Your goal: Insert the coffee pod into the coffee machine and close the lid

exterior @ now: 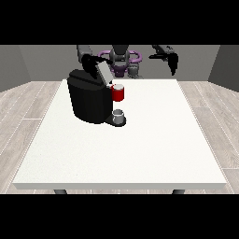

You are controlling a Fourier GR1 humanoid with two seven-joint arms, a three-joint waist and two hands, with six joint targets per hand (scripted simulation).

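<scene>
- The hand at the view's left is hanging over the far top of the coffee machine, just behind the raised lid; it is too dark and small against the machine for me to tell whether its fingers are open or curled, or whether it is touching the lid.
- The hand at the view's right is hovering in the air at the far right, well apart from the machine, with its fingers pointing down, looking relaxed and holding nothing.
- The machine is standing on the left half of the white table, towards the far side, with its front turned to the right.
- The lid is standing tilted up, so it is not yet closed.
- A red part is showing at the machine's head, just below the lid; I am taking it for the pod holder. A small pale spot is sitting at its top, which may be the coffee pod, but I cannot say for sure.
- A small grey cup is sitting on the machine's base, under the red part.
- No pod is lying loose on the table and neither hand is plainly carrying one, so I am judging the pod to be already in or at the slot.
- What is left, by my reading, is closing the lid, and the hand at the view's left is placed best for that.
</scene>
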